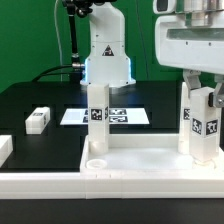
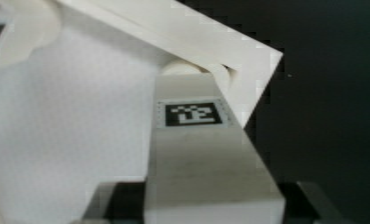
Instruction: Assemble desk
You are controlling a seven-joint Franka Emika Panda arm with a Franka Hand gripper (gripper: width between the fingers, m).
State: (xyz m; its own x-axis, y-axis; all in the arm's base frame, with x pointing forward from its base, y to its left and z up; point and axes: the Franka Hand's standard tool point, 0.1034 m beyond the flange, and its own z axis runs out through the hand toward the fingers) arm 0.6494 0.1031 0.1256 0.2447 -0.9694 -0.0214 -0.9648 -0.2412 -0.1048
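- Three upright legs rise from the desk panel, which fills the exterior view's six o'clock edge of the tabletop.
- The tool is clamped on the held leg at four o'clock; one standing leg sits near the centre.
- Farther off, a loose leg lies at nine o'clock, with the marker board behind the standing leg.

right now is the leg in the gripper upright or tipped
Upright. The leg stands vertical at the corner of the desk panel on the exterior view's right, gripper closed on its top.
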